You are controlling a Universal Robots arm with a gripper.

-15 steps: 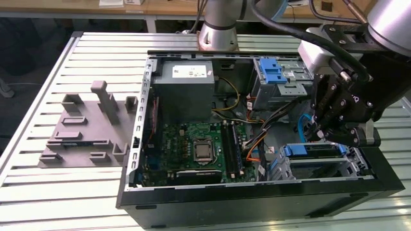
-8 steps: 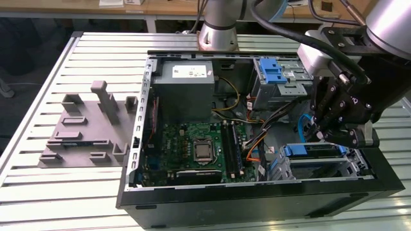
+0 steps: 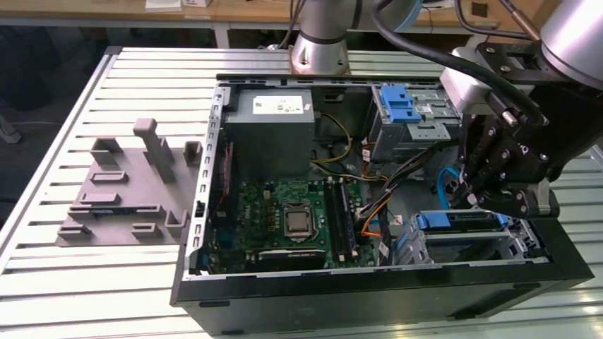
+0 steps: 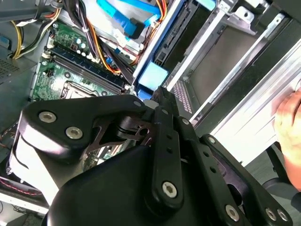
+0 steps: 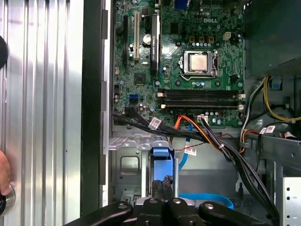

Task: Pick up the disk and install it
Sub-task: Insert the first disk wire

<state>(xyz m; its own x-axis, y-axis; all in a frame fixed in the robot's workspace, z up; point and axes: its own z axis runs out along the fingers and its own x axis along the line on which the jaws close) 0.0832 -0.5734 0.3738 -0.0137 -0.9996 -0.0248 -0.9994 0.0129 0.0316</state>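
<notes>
The disk (image 3: 462, 221) sits on edge in the drive bay at the case's front corner, on the exterior view's right, and its blue carrier shows. My gripper (image 3: 485, 206) hangs right over it. In both wrist views the blue end of the disk (image 5: 161, 157) (image 4: 153, 75) lies just beyond my gripper (image 5: 163, 184) (image 4: 159, 92). The fingertips are drawn together and shut against that blue end. The disk's metal body is hidden inside the bay.
The open computer case holds a green motherboard (image 3: 292, 219), a grey power supply box (image 3: 273, 120), a second drive cage with a blue latch (image 3: 403, 106) and cable bundles (image 5: 211, 136). A grey fixture plate (image 3: 123, 191) lies on the slatted table. A person's hand (image 4: 287, 122) rests near the case.
</notes>
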